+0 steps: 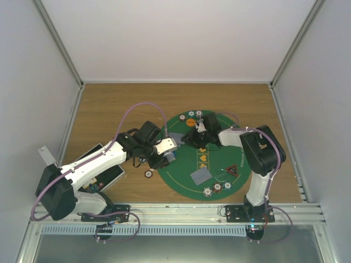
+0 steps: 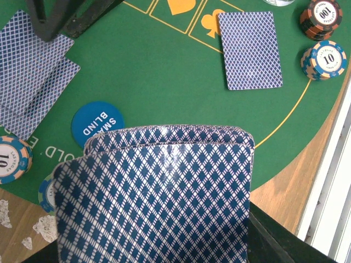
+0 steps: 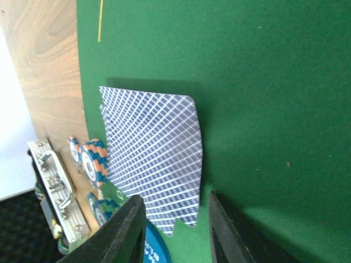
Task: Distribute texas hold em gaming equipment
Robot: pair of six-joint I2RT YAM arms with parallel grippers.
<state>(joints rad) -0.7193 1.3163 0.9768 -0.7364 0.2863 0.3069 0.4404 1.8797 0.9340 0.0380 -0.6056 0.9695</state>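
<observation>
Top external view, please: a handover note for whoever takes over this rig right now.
Left gripper: shut on fanned stack of blue-patterned playing cards.
Right gripper: open at the edge of two overlapping face-down cards on the round green mat.
Done: single card at near seat, striped poker chips beside it, blue round disc placed.
To do: likely more cards; lone chip lies off-mat.

In the left wrist view the fan of cards [image 2: 159,192] ran off the bottom edge and hid nearly all of the left fingers [image 2: 277,244], part of the blue disc [image 2: 96,121] and most of a chip [image 2: 46,193] at lower left. A clear disc [image 2: 278,1] was cut by the top edge. Overhead, the chip stacks [image 1: 218,187] were too small to read.
</observation>
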